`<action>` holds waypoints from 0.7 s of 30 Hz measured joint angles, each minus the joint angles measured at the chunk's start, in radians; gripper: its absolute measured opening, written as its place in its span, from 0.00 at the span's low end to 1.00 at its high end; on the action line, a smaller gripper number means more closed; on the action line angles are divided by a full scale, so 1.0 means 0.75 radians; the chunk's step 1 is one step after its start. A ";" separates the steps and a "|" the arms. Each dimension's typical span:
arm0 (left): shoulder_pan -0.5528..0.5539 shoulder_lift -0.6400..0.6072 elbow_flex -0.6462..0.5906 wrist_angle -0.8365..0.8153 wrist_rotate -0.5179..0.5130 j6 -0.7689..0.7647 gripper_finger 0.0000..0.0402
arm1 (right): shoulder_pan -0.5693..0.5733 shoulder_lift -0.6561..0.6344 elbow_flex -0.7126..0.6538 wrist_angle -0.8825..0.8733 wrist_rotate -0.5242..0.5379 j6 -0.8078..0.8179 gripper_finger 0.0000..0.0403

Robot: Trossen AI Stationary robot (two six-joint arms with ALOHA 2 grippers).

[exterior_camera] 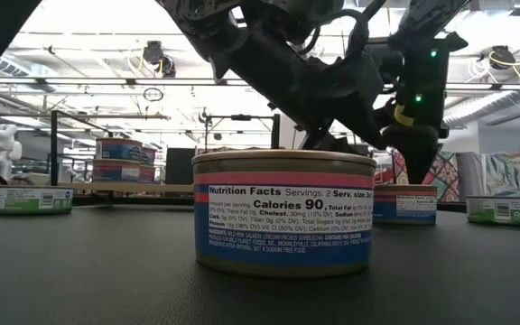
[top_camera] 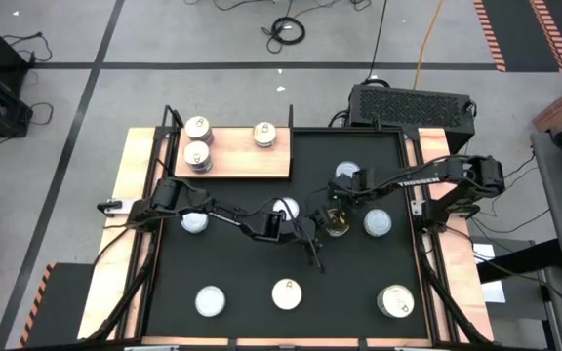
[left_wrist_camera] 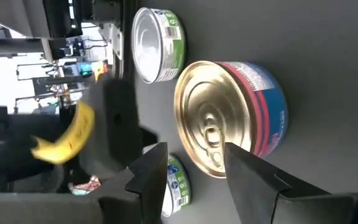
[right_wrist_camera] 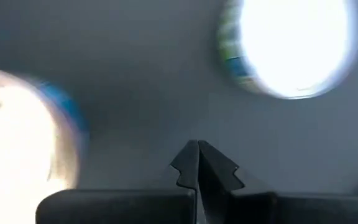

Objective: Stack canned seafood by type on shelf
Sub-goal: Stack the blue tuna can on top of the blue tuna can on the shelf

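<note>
From above, the light is soft and even. The big black mat [top_camera: 359, 283] looks flat and dull, and the round tins with shiny lids [top_camera: 287, 292] glow white on it.

Low down, bright ceiling lights [exterior_camera: 106, 27] wash out the top of the room. The dark arms [exterior_camera: 314, 81] in front of them are almost black shapes. The blue and pink labelled tin [exterior_camera: 283, 213] up close is sharp, and you can read its words.

At the left wrist, the gold-lidded tin [left_wrist_camera: 211, 119] is clear and shines a little.

At the right wrist, everything is smeared. A white glowing tin [right_wrist_camera: 294, 46] is just a bright blur, and the dark shut fingers [right_wrist_camera: 189, 171] are the only sharp thing.
</note>
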 joint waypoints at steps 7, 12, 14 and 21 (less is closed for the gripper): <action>-0.010 -0.002 0.000 -0.068 0.049 -0.085 0.40 | -0.124 -0.030 -0.001 -0.007 0.161 0.007 0.00; -0.001 -0.005 0.002 -0.084 0.106 -0.203 0.40 | -0.188 -0.078 -0.001 -0.043 0.243 0.001 0.00; 0.010 -0.005 0.002 -0.101 0.198 -0.295 0.40 | -0.194 -0.119 -0.002 -0.081 0.260 -0.015 0.00; 0.064 -0.006 0.003 -0.127 0.320 -0.364 0.40 | -0.175 -0.407 -0.002 -0.155 0.268 0.004 0.00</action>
